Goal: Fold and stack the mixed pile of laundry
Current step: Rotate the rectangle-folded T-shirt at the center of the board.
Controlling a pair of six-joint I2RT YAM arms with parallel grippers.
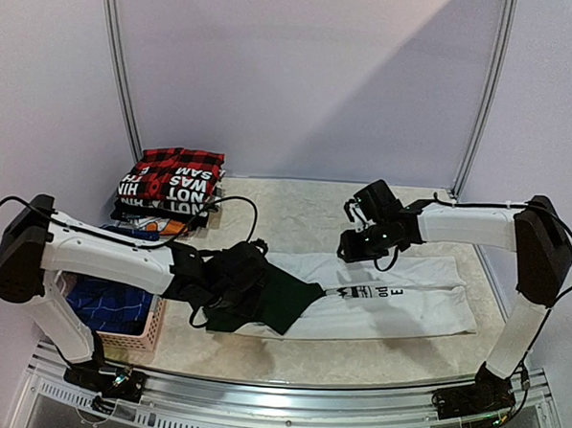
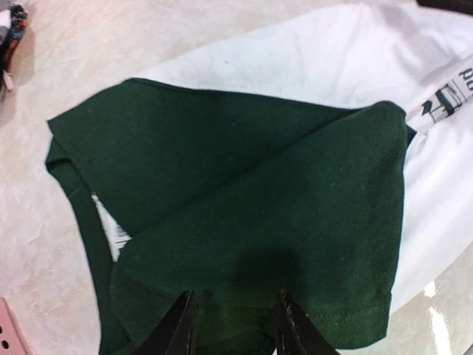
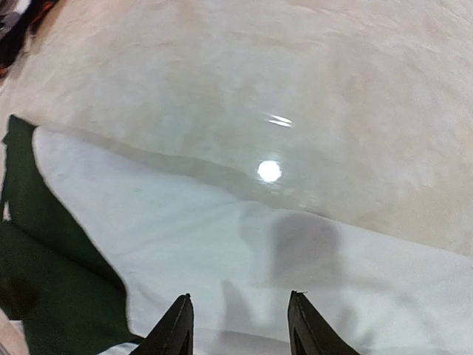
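Top external view gives you a folded stack [image 1: 172,184] at far left of the desk [image 1: 296,210]; the white T-shirt [image 1: 406,302], its dark green part [image 1: 282,295] laid inward, lies half-folded at centre; blue pieces [image 1: 109,301] wait in the basket [image 1: 130,345]; left end effector [image 2: 236,296] and right end effector [image 3: 240,296] stand apart, empty.
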